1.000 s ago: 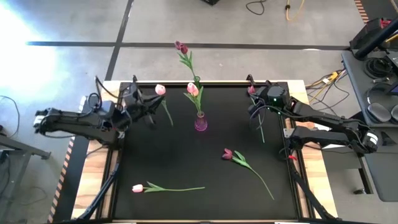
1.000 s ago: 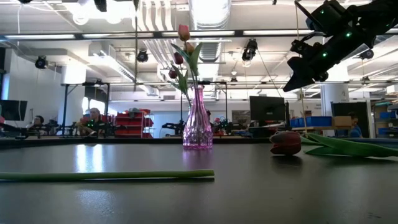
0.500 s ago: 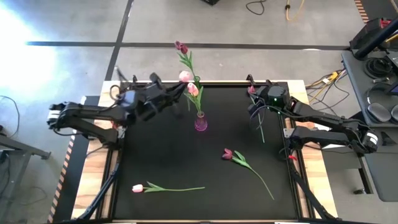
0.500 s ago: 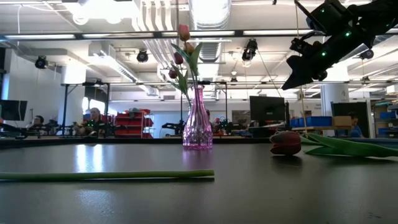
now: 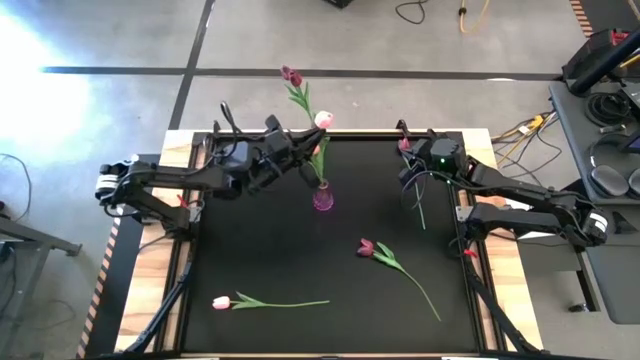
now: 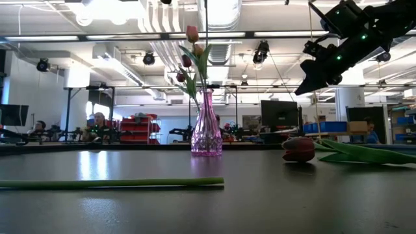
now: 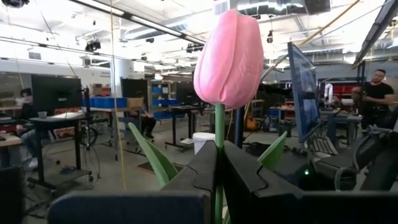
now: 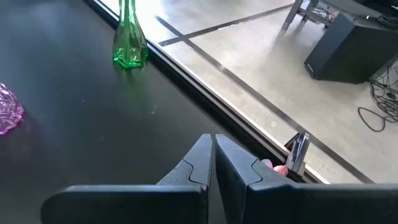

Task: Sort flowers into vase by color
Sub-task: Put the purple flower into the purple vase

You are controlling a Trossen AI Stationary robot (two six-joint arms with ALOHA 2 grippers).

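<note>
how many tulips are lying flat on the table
3. A pale pink tulip lies near the front left corner of the black mat, and a dark red tulip lies right of centre. A third, pink tulip seems to lie near the back right, partly hidden under my right arm.

Pink tulip's (image 7: 229,59) stem below the left end effector (image 7: 219,163) fingers, hidden.

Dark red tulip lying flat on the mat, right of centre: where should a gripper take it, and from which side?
Take the dark red tulip by its bare stem, past the leaves and well clear of the head. Come straight down from above, fingers set across the stem: it lies flat and diagonal on the black mat, so a sideways approach would probably just push it.
</note>
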